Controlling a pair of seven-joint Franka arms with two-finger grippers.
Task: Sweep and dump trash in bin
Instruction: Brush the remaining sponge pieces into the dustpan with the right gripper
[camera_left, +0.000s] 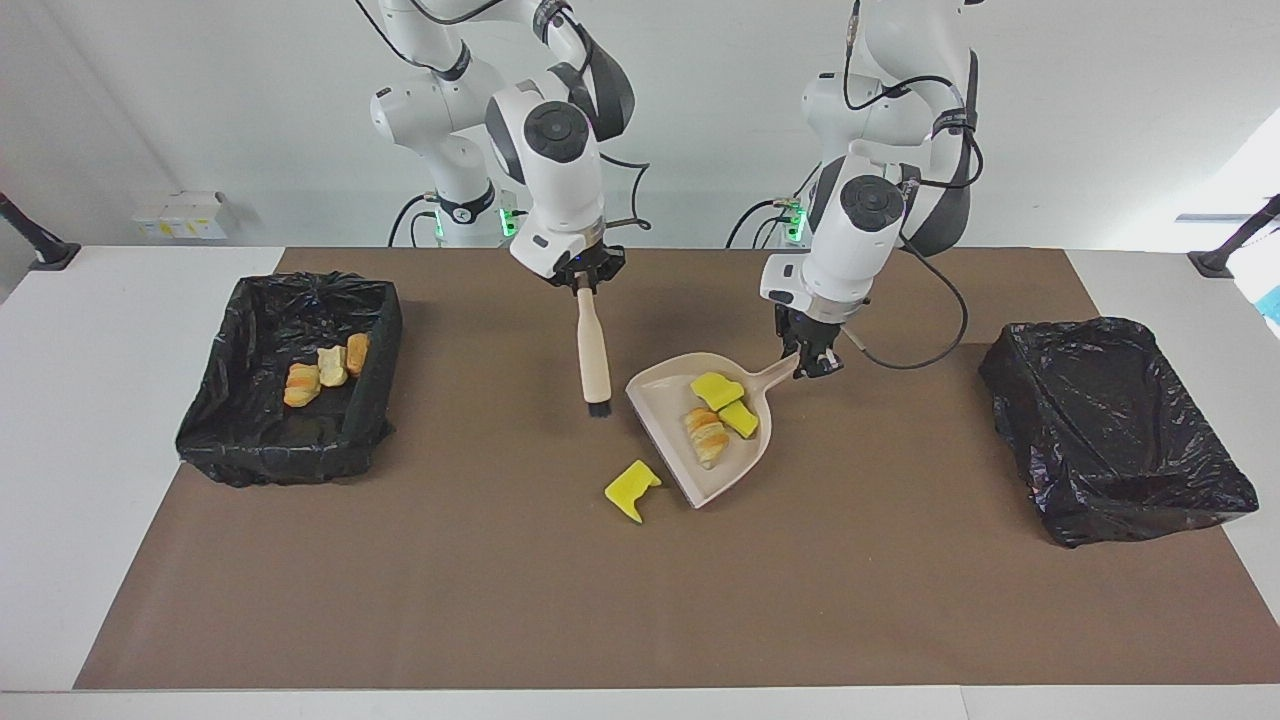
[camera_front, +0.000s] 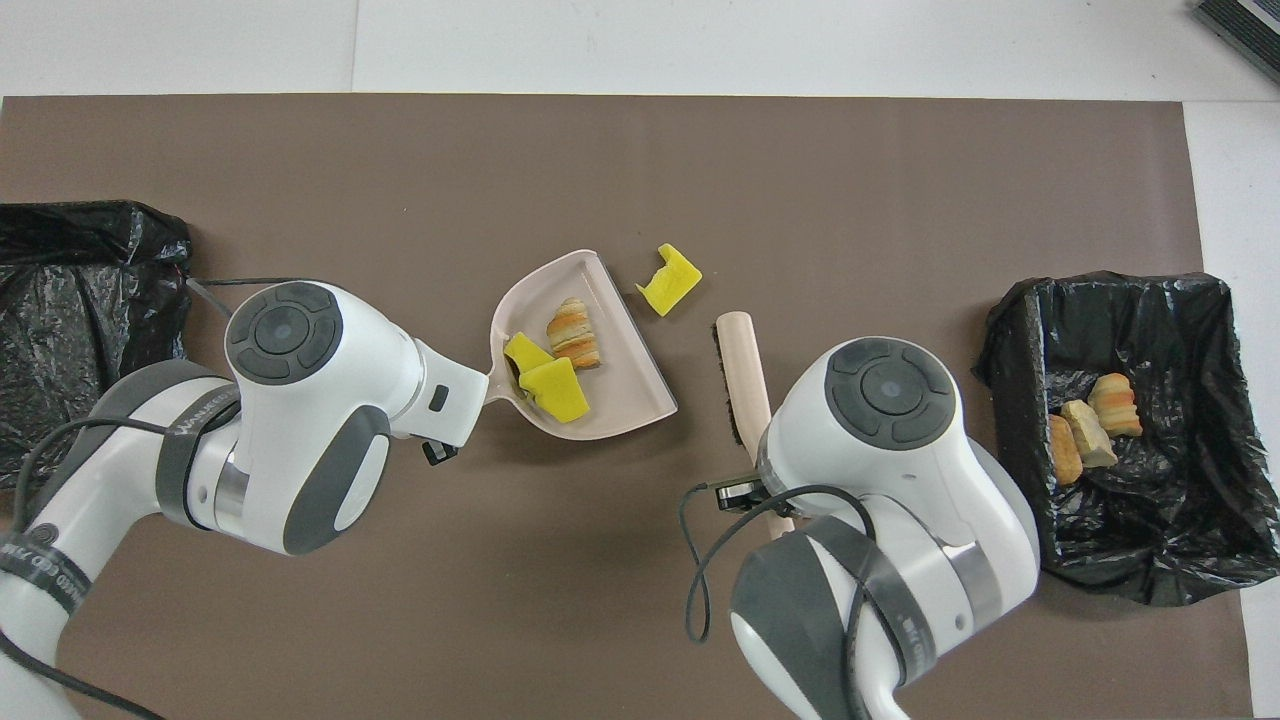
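**Brush and dustpan both in my grip**

Jaws of my right gripper (camera_left: 584, 283) are pinched on the handle of the brush (camera_left: 594, 350), which hangs bristles-down over the brown mat (camera_left: 500, 600). My left gripper (camera_left: 812, 362) is clamped on the dustpan (camera_left: 668, 420) handle. The pan holds one bread piece (camera_left: 706, 437) and two yellow sponge chunks (camera_left: 717, 390). Another sponge chunk (camera_left: 632, 489) lies on the surface just beside the pan's lip. Three bread pieces (camera_left: 325, 368) sit in the bin (camera_left: 375, 330) at my right arm's end.

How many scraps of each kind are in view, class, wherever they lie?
Bread-like pieces: 4, one in the dustpan, three in the bin.
Yellow sponge chunks: 3, two in the dustpan, one on the mat.
Total: 7.
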